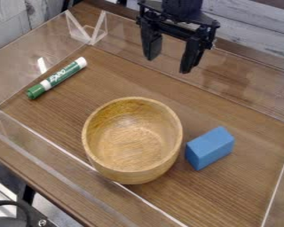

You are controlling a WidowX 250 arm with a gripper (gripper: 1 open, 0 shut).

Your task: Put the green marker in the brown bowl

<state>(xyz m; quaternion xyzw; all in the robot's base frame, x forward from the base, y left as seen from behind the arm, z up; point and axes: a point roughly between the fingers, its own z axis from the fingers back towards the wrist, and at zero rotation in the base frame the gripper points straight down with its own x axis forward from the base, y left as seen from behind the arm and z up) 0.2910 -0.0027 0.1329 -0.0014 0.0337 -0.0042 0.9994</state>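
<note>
1. Shows a wooden table (pixel 123 75), seen from above at an angle.
2. Places the marker (pixel 57 78) on the table at the picture's left, above and left of the bowl (pixel 134 140), well apart from it. Lies slanted, with green at the lower end and white at the upper end.
3. Sets the bowl, round, light brown and open side up, in the lower middle.
4. Puts a blue block (pixel 209 148) just beside the bowl, to its right.
5. Includes the black gripper (pixel 173 58) at the top, above the bowl in view, with fingers spread wide and pointing down.
6. Shows something clear (pixel 90 28) at upper left, too faint to name.
</note>
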